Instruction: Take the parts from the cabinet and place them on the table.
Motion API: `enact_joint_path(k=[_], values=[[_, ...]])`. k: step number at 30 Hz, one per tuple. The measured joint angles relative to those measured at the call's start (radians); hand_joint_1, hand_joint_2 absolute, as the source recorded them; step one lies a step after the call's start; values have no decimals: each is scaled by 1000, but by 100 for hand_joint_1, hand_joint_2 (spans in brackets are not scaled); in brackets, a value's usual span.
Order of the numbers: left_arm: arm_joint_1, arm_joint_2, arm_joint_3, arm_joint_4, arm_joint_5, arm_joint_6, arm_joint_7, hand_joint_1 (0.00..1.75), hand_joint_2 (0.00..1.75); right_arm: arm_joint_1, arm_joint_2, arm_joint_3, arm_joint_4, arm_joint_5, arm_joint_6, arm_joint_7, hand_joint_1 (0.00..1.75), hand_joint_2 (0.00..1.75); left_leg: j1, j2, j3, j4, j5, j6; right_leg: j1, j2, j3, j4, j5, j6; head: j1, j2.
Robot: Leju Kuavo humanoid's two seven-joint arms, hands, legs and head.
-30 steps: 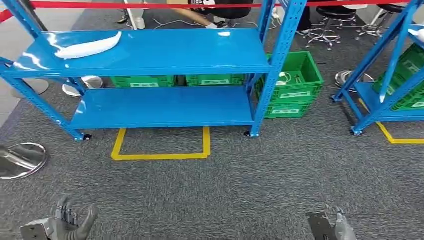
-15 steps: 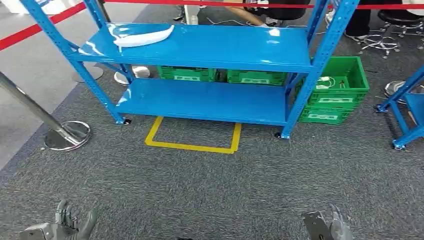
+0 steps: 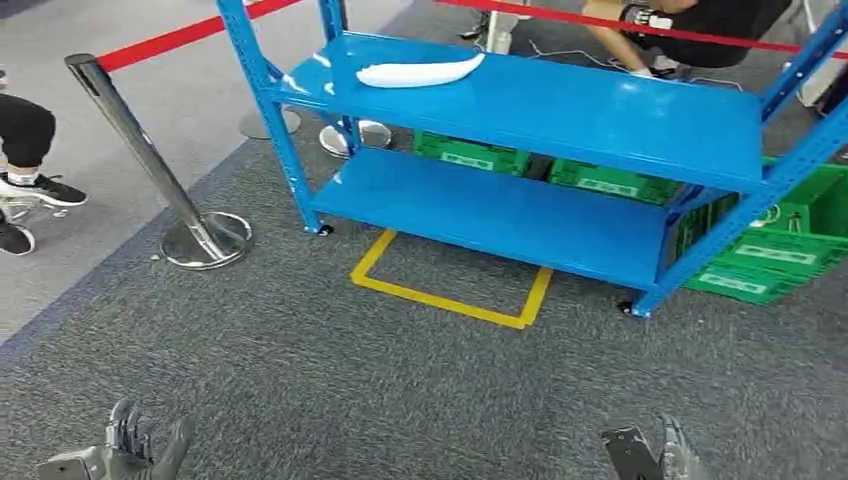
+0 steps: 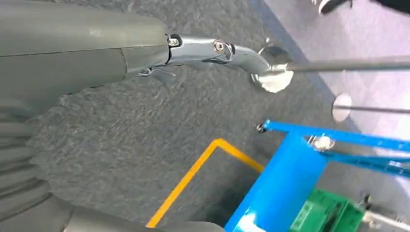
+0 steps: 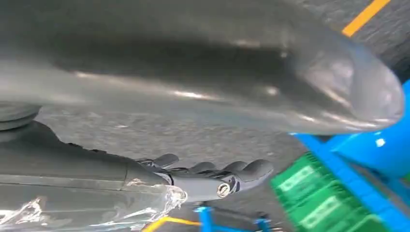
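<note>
Blue steel makes up the cabinet [image 3: 560, 105], an open rack with two shelves standing at about twelve to one o'clock in the head view, across a stretch of grey carpet [image 3: 380, 390]. On its upper shelf, toward eleven o'clock, lies the one part in sight: a long white curved part [image 3: 420, 72], resting flat near the shelf's left end. Green crates [image 3: 610, 182] sit on the floor behind the lower shelf, and another stack of green crates [image 3: 770, 250] stands at three o'clock beside the rack's right post. A yellow floor marking [image 3: 450, 298] outlines a rectangle on the carpet just in front of the lower shelf. At nine o'clock a chrome stanchion [image 3: 150, 170] carries a red barrier tape [image 3: 170, 40], and a person's shoes [image 3: 30, 195] show beyond it.

The left hand [image 3: 125, 450] hangs low at seven o'clock, its fingers [image 4: 212, 48] spread loosely and holding nothing. The right hand [image 3: 665, 458] hangs at five o'clock, its fingers [image 5: 232, 171] gently curved, apart, also empty.

By my reading the task has barely begun: the white part is untouched on the shelf, both hands are well apart from it, and the robot stands outside the yellow marking. Approaching, reaching, grasping, carrying and setting down on a tabletop all remain to be done.
</note>
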Motion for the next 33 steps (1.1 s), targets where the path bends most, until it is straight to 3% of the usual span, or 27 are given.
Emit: enact_joint_path(k=[1, 2, 3, 4, 6, 7, 9, 10, 13, 14, 15, 16, 17, 18, 19, 20, 21, 22, 23, 24, 25, 28, 29, 30, 31, 32, 33], values=[[1, -1, 0, 0, 2, 2, 0, 0, 0, 0, 0, 0, 0, 1, 0, 0, 0, 0, 1, -14, 19, 0, -15, -3, -3, 13, 11, -70, 48, 0, 0, 0], [4, -1, -1, 0, 4, 6, 0, 0, 0, 3, 0, 0, 2, 1, 0, 0, 0, 0, 2, -26, 32, 0, -34, -8, -10, 51, 15, -146, 147, 6, 3, 0], [4, 0, -1, 0, 5, 10, 0, 0, 0, 5, 0, 0, 6, 2, 0, -1, 0, 0, 0, -39, 46, 15, -54, -14, -12, 79, 12, -195, 217, 0, 7, 0], [5, -2, -2, -1, 9, 13, 0, 0, 0, 7, 0, 0, 7, 5, 2, 0, 0, 0, 2, -53, 52, 1, -66, -20, -3, 66, 28, -169, 166, -11, 6, 0], [6, -1, -6, -4, 9, 13, -1, 0, 0, 3, 2, 0, 5, 8, 2, -3, 0, 0, 12, -59, 73, 5, -58, -35, 8, 45, 45, -170, 156, -32, 9, 0], [1, 0, -11, -4, 10, 15, -1, 0, 0, -4, 2, 1, 3, 10, 1, -5, 0, 0, 12, -56, 51, 52, -34, -39, 4, 38, 63, -174, 149, -40, 10, 0], [-4, 0, -17, -7, 11, 18, -2, 0, 0, -3, 2, 2, 3, 12, 1, -8, 0, 0, 6, 40, -71, 236, 40, -52, 4, 13, 105, -193, 123, -51, -4, 0], [-4, 0, -19, -7, 11, 19, -1, 0, 0, -1, 2, 2, 4, 12, 2, -8, 0, 0, 4, 57, -132, 300, 32, -56, 5, 1, 125, -200, 110, -53, -2, 0], [15, 1, -30, -8, 19, 42, -1, 0, 0, 6, 3, 3, 4, 10, 0, -5, 0, 0, -1, 65, -269, 350, -136, -50, 5, -30, 211, -226, 60, -55, -4, 0], [23, 2, -39, -10, 21, 55, -1, 0, 0, 10, 4, 7, 4, 9, 0, 1, 0, 0, -3, 65, -294, 336, -169, -43, 4, -39, 242, -235, 42, -55, -7, 0], [31, 2, -45, -12, 22, 63, -1, 0, 0, 16, 6, 13, 4, 7, 0, 3, 0, 0, -9, 68, -307, 297, -167, -37, 4, -50, 274, -247, 21, -52, -6, 0], [37, 2, -50, -13, 26, 72, -1, 0, 0, 21, 8, 18, 4, 6, 0, 4, 0, 0, -16, 78, -312, 240, -107, -26, 4, -63, 313, -261, 2, -50, -7, 0], [43, 2, -52, -13, 29, 72, 0, 0, 0, 24, 8, 22, 4, 4, 0, 6, 0, 0, -28, 116, -312, 171, 17, -11, 5, -76, 342, -276, -16, -49, -8, 0], [46, 2, -52, -15, 29, 66, 0, 0, 0, 22, 9, 22, 4, 4, 2, 6, 0, 0, -45, 183, -322, 80, 196, 1, 14, -84, 371, -282, -36, -46, -8, -1], [42, 2, -52, -16, 29, 55, 2, 0, 0, 24, 9, 21, 4, 6, 6, 7, 0, 0, -41, 186, -310, 29, 230, -2, 24, -92, 391, -295, -56, -41, -17, 0], [41, 2, -51, -17, 28, 47, 4, 0, 0, 22, 9, 21, 2, 8, 7, 7, 0, 0, -40, 176, -307, 37, 220, -5, 28, -110, 420, -331, -73, -40, -5, 0], [39, 2, -49, -20, 28, 44, 3, 0, 0, 23, 9, 22, -5, 11, 9, 5, 0, 0, -31, 150, -296, 25, 213, -3, 30, -117, 460, -328, -46, -32, -5, 0], [35, 2, -49, -20, 28, 43, 3, 0, 0, 16, 8, 23, -7, 11, 10, 3, 0, 0, -29, 132, -274, 24, 198, 0, 33, -115, 454, -292, -17, -23, -5, 0], [36, 2, -49, -20, 28, 41, 3, 0, 0, 15, 7, 23, -7, 12, 11, 4, 0, 0, -22, 110, -248, 21, 195, 8, 26, -93, 409, -205, 9, -19, -5, 1], [34, 2, -47, -21, 27, 40, 2, 0, 0, 15, 6, 23, -7, 12, 11, 3, 0, 0, -23, 98, -223, 21, 176, 15, 24, -46, 356, -106, 29, -21, 6, -1], [31, 2, -47, -22, 27, 38, 2, 0, 0, 16, 6, 22, -6, 11, 12, 5, 0, 0, -23, 83, -202, 21, 156, 19, 21, -19, 293, -25, 12, -22, 5, 0], [31, 2, -44, -23, 27, 39, 2, 0, 0, 16, 5, 22, -4, 12, 13, 6, 0, 0, -23, 29, -128, 20, 92, 23, 15, -4, 145, 36, -158, -16, 6, 0], [35, 2, -46, -23, 28, 50, 3, 0, 0, 17, 5, 22, -4, 11, 11, 7, 0, 0, -23, 9, -95, 20, 67, 21, 11, -4, 103, 21, -199, -9, 10, 0], [40, 2, -51, -23, 28, 60, 2, 0, 0, 20, 6, 23, -4, 10, 9, 8, 0, 0, -23, -7, -63, 20, 42, 20, 6, -2, 73, -8, -204, -5, 11, 0], [47, 2, -59, -25, 29, 74, 2, 0, 0, 24, 6, 23, -4, 10, 8, 10, 0, 0, -23, -23, -28, 20, 15, 17, 0, 5, 46, -55, -158, 0, 11, 0], [52, 2, -68, -26, 30, 83, 2, 0, 0, 31, 6, 23, -4, 8, 8, 11, 0, 0, -23, -34, 0, 20, -12, 15, -11, 26, 23, -112, -37, 9, 13, 0], [57, 2, -71, -26, 33, 88, 3, 0, 0, 38, 7, 23, -1, 5, 8, 12, 0, 0, -21, -43, 14, 20, -38, 11, -24, 65, 4, -157, 162, 23, 16, 0]])
